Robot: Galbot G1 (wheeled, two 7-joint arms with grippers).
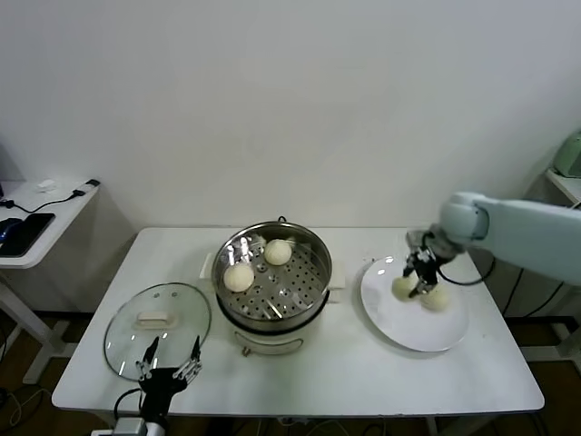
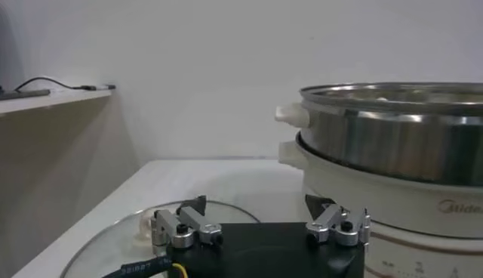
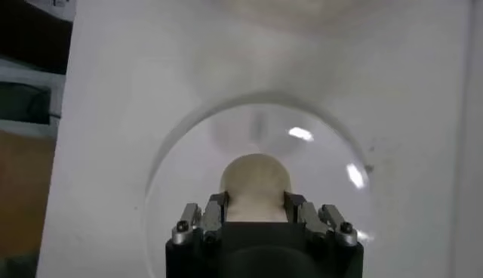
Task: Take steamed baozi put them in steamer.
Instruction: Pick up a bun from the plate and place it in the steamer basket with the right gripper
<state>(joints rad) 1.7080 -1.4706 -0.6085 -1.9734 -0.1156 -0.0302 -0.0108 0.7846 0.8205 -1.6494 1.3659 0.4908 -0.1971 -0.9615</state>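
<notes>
White plate (image 1: 408,329), beside the steamer (image 1: 272,277): right gripper (image 1: 419,277) clenched on a baozi (image 3: 255,185). Left gripper (image 1: 169,359) released, near the steamer.

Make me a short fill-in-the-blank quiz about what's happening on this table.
1. The steamer already holds ___ baozi.
2. The right claw is closed on a baozi held above the white ___.
3. The left claw hangs open above the glass ___.

Missing words: two; plate; lid
</notes>
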